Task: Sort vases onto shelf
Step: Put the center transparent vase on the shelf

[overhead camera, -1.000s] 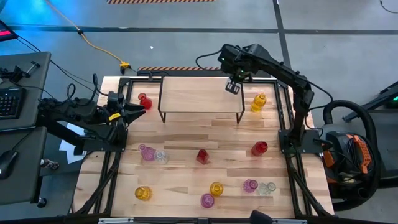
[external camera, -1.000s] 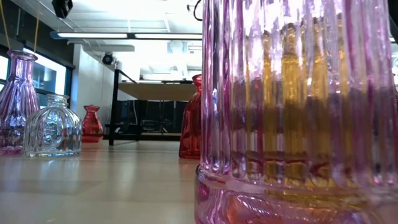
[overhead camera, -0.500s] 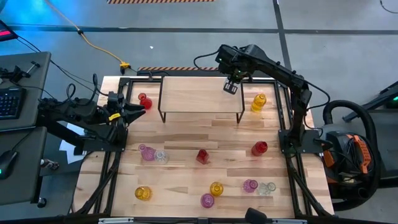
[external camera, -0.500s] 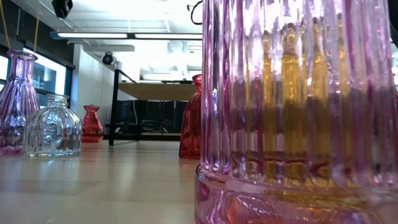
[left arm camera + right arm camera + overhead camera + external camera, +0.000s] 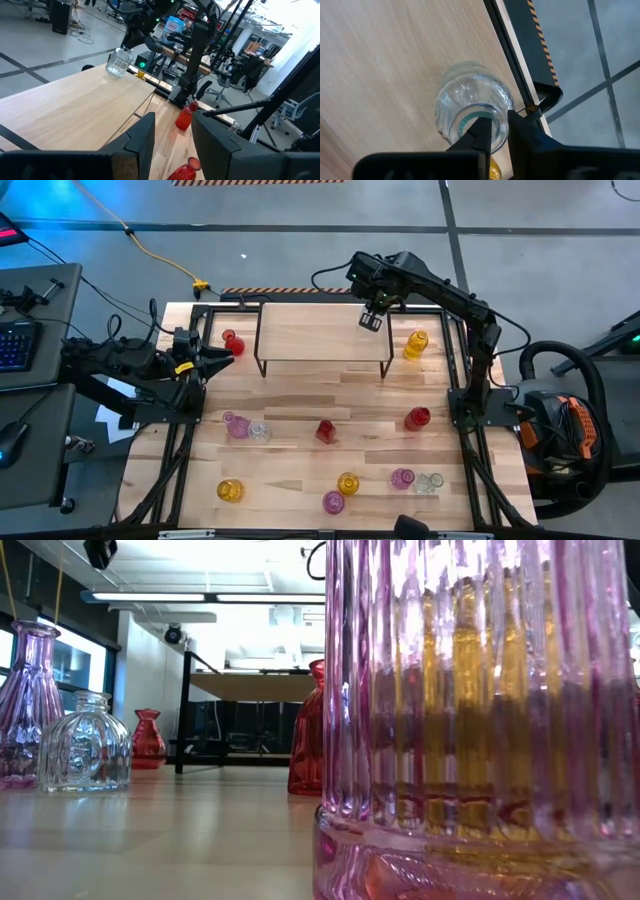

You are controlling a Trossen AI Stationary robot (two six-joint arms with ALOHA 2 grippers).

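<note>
We see the shelf (image 5: 322,335) top bare except for a clear vase (image 5: 472,111) at its far right corner. On the table (image 5: 300,405), a wide empty strip runs between the shelf and the red vase (image 5: 325,430).

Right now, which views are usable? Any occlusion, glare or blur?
Low view: a pink ribbed vase right at the lens fills the right half, distorted, hiding the table behind. Ceiling lights blow out the top. High view: even light, sharp. Right wrist view: clear vase sharp, its glass refracting the shelf.
</note>
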